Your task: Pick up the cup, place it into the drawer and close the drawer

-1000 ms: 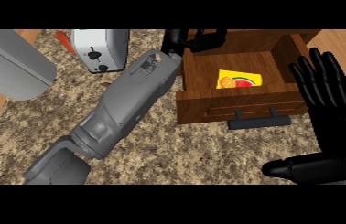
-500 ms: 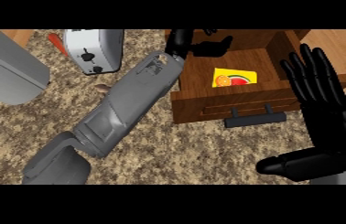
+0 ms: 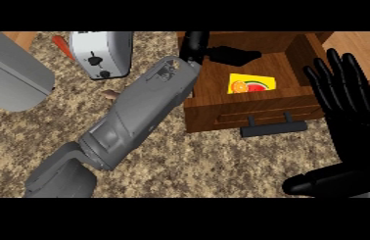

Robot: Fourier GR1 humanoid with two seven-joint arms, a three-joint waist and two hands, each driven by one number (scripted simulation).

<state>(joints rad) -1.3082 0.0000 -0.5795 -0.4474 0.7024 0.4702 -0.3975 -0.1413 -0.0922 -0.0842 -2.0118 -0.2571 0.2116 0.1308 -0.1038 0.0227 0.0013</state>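
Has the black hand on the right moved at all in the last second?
Yes. The right hand has shifted slightly rightward: its fingers, still straight, now stand no closer to the drawer's right wall and dark handle than before.

My left forearm (image 3: 137,119) slants up across the view, its hand (image 3: 217,50) curled; my right hand (image 3: 347,102) rests open, fingers (image 3: 339,72) up.

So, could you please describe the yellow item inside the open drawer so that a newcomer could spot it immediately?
Find the wooden drawer standing open on the speckled counter. On its floor, just right of the left hand, lies a small flat yellow card with fruit pictures, the only bright thing in the brown interior.
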